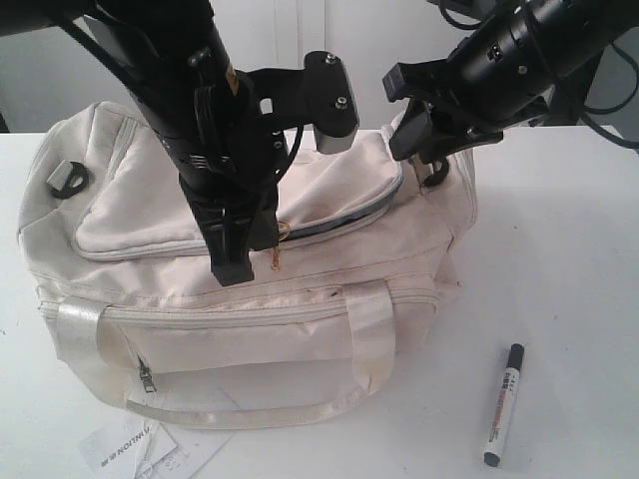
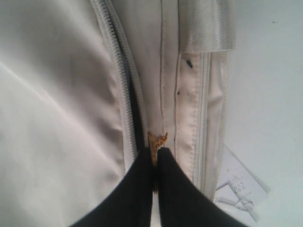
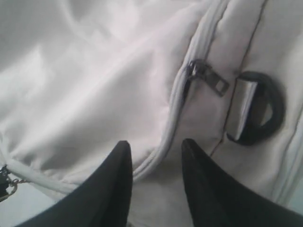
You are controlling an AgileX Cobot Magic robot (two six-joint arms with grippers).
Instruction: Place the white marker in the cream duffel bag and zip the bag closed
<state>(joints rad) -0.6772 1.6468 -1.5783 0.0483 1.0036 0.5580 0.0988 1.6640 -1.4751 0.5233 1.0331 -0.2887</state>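
Observation:
The cream duffel bag (image 1: 250,299) lies on the white table, and its curved top zip shows a dark gap along the right half. My left gripper (image 1: 245,267) hangs over the bag's middle, shut on the gold zip pull (image 2: 157,142) at the end of that gap. In the left wrist view the gripper (image 2: 156,151) pinches the pull between black fingers. My right gripper (image 3: 155,144) stands open over the bag's right end (image 1: 424,160), straddling the zip seam (image 3: 175,109) near a grey slider (image 3: 208,78). The white marker (image 1: 502,404) lies on the table, right of the bag.
A black D-ring (image 3: 258,109) sits on the bag's right end, another (image 1: 68,180) on the left end. A printed paper tag (image 1: 135,449) lies by the bag's front left corner. The front strap handle (image 1: 300,409) rests on the table.

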